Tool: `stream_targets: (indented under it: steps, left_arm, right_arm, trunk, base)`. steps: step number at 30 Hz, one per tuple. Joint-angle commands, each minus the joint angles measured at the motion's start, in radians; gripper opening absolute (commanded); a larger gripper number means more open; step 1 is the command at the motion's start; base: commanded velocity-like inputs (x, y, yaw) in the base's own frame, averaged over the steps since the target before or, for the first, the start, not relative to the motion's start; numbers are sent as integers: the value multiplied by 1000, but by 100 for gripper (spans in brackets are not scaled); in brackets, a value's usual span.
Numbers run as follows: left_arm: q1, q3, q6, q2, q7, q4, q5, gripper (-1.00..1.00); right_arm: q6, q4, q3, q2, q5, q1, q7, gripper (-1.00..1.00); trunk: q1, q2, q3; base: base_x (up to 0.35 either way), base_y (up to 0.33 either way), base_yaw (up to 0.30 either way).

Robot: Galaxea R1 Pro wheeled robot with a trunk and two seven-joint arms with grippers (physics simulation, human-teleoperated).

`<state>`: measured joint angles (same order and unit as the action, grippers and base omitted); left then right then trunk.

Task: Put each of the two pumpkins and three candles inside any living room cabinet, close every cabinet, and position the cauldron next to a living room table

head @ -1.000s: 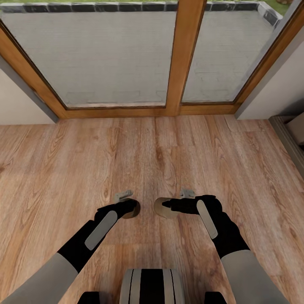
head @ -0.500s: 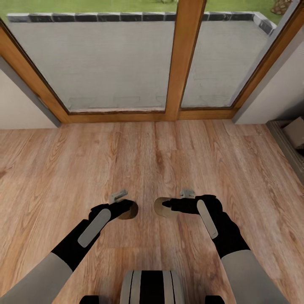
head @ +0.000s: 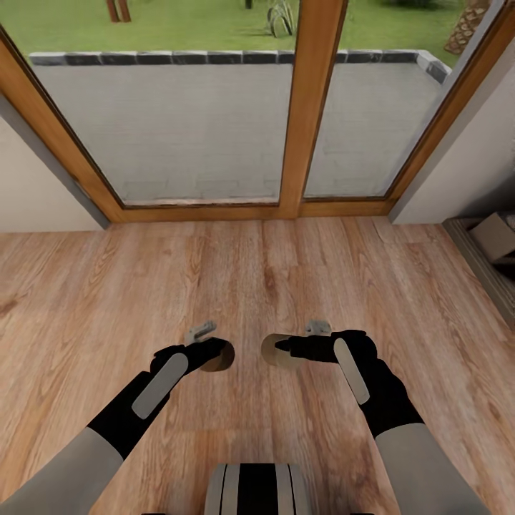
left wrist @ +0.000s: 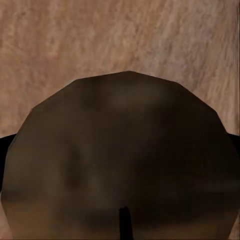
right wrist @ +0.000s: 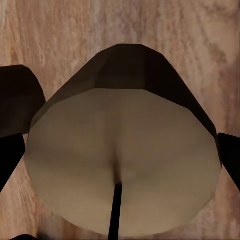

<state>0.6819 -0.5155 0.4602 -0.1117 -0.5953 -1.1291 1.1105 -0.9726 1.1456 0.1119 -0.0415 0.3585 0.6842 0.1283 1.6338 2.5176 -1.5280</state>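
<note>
Head view showed both arms held forward and low over a plank floor (head: 86,286), each gripper carrying a candle. The left gripper (head: 207,350) was clamped on the left candle (head: 223,355), and the right gripper (head: 290,348) was clamped on the right candle (head: 273,351). The two candles were held roughly upright, tilted, wick ends up, side by side across a small gap, apart and not touching. Each candle's long axis ran more up and down than crosswise.

Left wrist view looked down the fingers at the left candle (left wrist: 120,160), its dark round end right at the lens, with bare floor beyond. Right wrist view gave the same along-the-axis look at the right candle (right wrist: 122,170), its pale end and black wick toward the camera; the dark shape beside it was, I judged, the other candle (right wrist: 17,97).

Ahead stood a glass door (head: 179,129) in a wooden frame (head: 309,107), paving and lawn outside. No cabinet was visible in front. At the right edge a low shelf (head: 486,250) with a box-like thing showed, too cropped to name.

Since both candles were already gripped, the next move hinged on the base turning toward a cabinet; which arm would reach it first could not be told.
</note>
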Motion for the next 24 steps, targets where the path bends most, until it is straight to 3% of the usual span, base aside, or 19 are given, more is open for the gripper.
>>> stream_targets:
  steps: [1, 24]
  left_arm:
    - [0, 0, 1, 1, 0, 0, 0, -100]
    - [1, 3, 3, -1, 0, 12, 0, -100]
  right_arm:
    - [0, -1, 0, 0, 0, 0, -2, -100]
    - [0, -4, 0, 0, 0, 0, -8, -100]
  trunk:
    - [0, 0, 4]
    - [-11, -6, 93]
  base:
    - [0, 0, 0]
    - [0, 0, 0]
